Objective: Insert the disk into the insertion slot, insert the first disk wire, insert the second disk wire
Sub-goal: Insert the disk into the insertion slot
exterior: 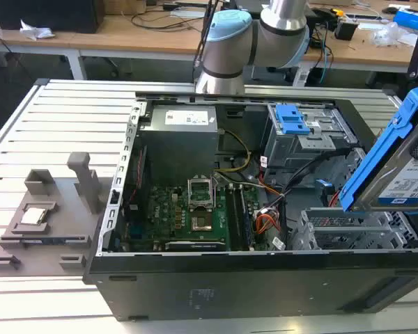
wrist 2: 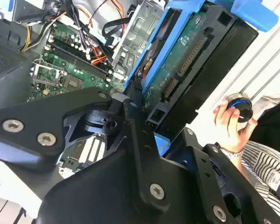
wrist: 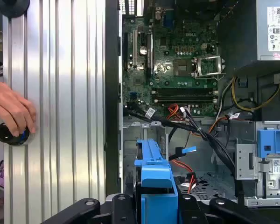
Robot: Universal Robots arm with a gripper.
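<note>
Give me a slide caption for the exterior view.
Blue-framed disk held tilted above the insertion slot of the open computer case, not yet inserted.

Your widest open room is the slatted tabletop [exterior: 56, 118] on the exterior view's left, broken by a grey fixture [exterior: 49, 216] at middle left. Inside the open computer case [exterior: 195, 292], the space over the motherboard [exterior: 195, 212] is clear from above, bounded higher in the frame by the power supply [exterior: 177, 142]. It gets tight at the exterior view's right. There the disk [exterior: 397, 174], clamped in the end effector [wrist: 155, 207], hangs tilted above the insertion slot [exterior: 341, 233]. Cables [exterior: 267, 223] bunch just beside it, and a taller grey box [exterior: 299, 136] stands behind. In the first wrist view a person's hand [wrist: 9, 112] rests on a knob [wrist: 11, 135] at the tabletop's left edge.
</note>
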